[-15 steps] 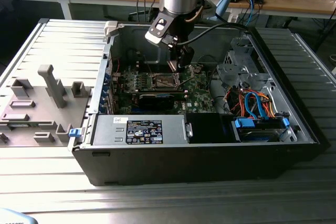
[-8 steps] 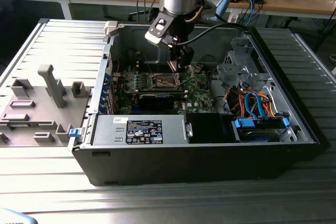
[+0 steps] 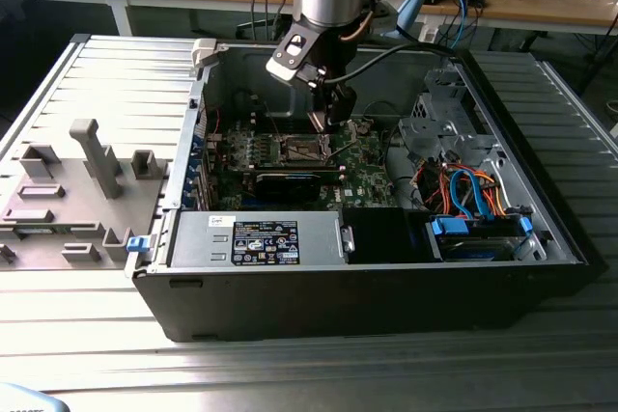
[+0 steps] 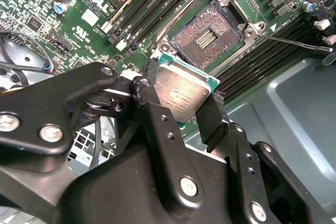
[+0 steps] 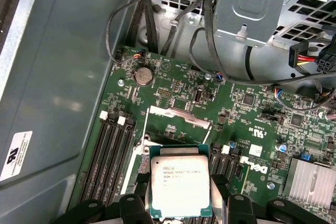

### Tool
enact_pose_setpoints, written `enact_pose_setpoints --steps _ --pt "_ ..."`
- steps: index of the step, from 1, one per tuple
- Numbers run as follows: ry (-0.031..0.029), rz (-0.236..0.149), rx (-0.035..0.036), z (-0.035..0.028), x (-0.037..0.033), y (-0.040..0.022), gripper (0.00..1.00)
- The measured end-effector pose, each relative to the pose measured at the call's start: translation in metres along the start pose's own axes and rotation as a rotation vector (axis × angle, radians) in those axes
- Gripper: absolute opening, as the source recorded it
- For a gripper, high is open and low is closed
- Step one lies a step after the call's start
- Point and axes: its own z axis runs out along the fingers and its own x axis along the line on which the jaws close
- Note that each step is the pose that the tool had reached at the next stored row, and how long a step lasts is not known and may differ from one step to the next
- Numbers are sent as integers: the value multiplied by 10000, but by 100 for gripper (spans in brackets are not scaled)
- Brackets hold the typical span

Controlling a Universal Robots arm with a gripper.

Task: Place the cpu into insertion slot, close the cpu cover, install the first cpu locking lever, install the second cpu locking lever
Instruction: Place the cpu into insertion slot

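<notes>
Now my black two-finger gripper [image 4: 182, 109] pinches the silvery-grey square cpu [image 4: 184, 90], near but clear of the dark-centred, silver-rimmed insertion slot [image 4: 207, 38]; I judge any tilt or offset could damage its contacts.

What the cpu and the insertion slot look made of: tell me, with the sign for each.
The cpu, held in the hand: a silvery-grey lid, likely metal by its dull sheen, on a green board-like edge. The insertion slot: a dark centre with a fine coppery grid, probably contact pins, and a shiny silvery rim, apparently metal.
</notes>
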Motion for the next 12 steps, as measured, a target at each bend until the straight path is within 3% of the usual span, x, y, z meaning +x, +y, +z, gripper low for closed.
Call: enact_pose_setpoints --steps 7,12 --pt "-6 67 0 3 0 0 55" --pt "-24 318 -5 9 0 -1 55"
